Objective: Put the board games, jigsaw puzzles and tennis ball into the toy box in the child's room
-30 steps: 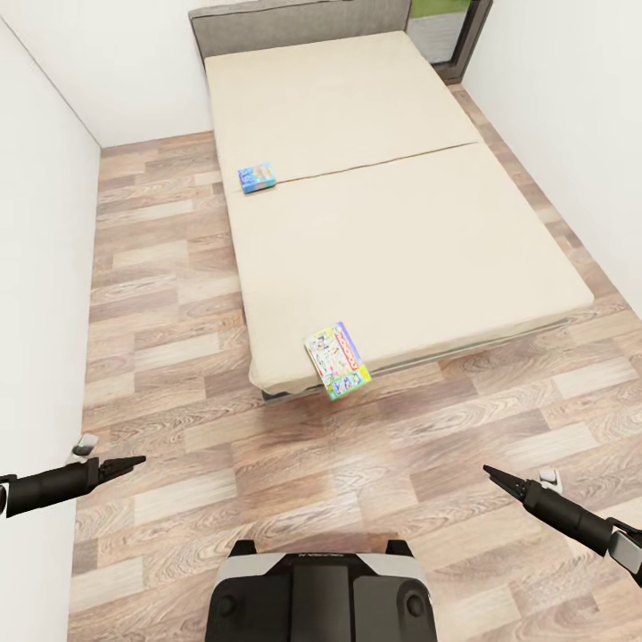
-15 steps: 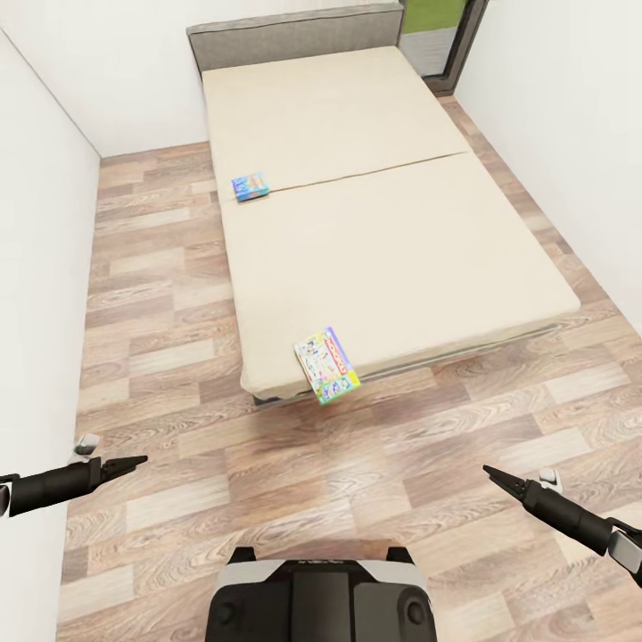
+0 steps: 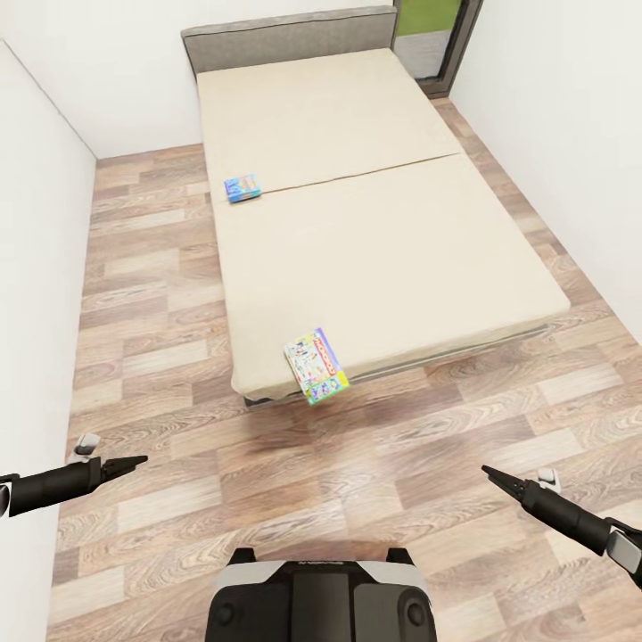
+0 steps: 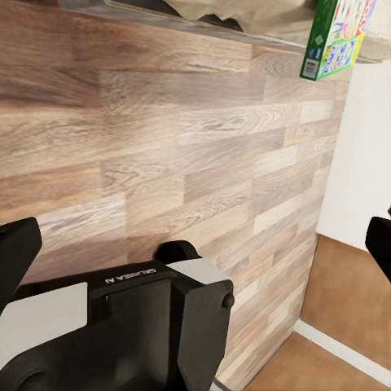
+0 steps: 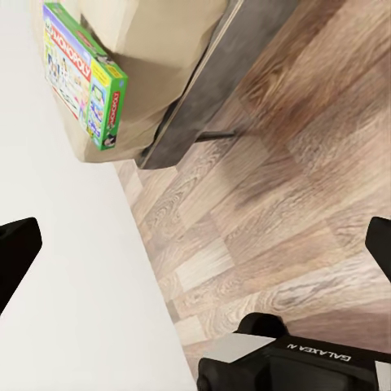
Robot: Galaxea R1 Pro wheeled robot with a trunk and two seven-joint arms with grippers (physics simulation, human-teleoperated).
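The beige bed (image 3: 374, 223) fills the middle of the head view. A light blue board game (image 3: 242, 188) lies near its left edge. A white and red board game (image 3: 316, 366) (image 4: 338, 37) (image 5: 81, 77) hangs over the bed's near corner. My left gripper (image 3: 134, 462) (image 4: 195, 244) and right gripper (image 3: 489, 471) (image 5: 195, 252) hover low over the floor, well short of the bed, both open and empty. The table, toy box, jigsaw puzzles and tennis ball are out of view.
Wood floor (image 3: 267, 481) lies between my base (image 3: 321, 597) and the bed. White walls close in at the left (image 3: 36, 267) and right (image 3: 580, 134). A dark-framed doorway (image 3: 437, 31) stands beyond the bed's grey headboard (image 3: 285, 40).
The whole picture has shifted, so the camera has moved: the bed and both games now sit a little further left and lower in view. Both arms hold the same pose.
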